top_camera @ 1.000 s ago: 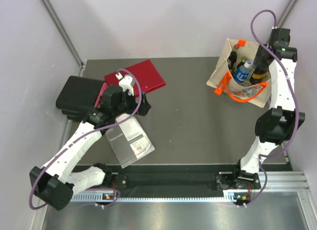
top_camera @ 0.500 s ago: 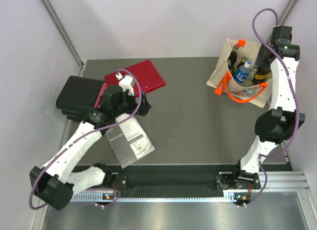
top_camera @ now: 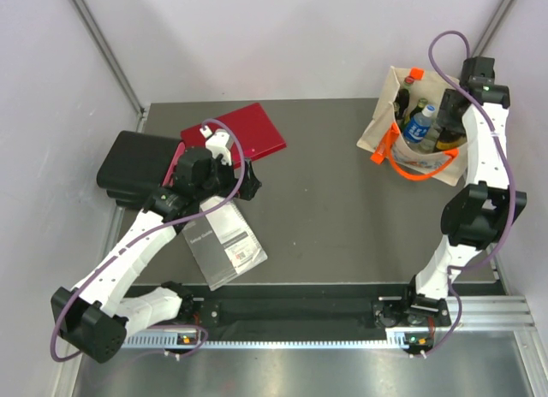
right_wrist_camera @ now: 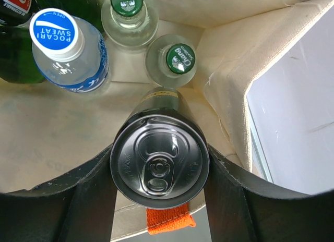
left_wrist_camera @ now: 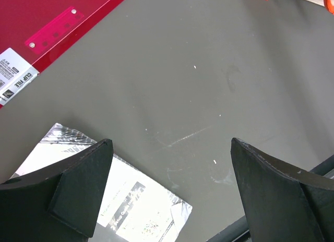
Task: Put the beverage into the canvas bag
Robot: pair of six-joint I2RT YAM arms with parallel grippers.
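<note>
Right gripper: closed on the black beverage can, fingers pressed against both flanks, so the can stays upright, lid up, inside the canvas bag at the table's far right corner. Whether the can's base touches the bag floor is hidden from you. The can takes the gap beside the bag wall because the Pocari Sweat bottle, a green-capped bottle just beside the can and a second green-capped bottle crowd the rest.

Left gripper: spread wide, holding nothing, hanging left of the table's middle over a booklet, with a red clip file and a black case close by, all well apart from the bag.
</note>
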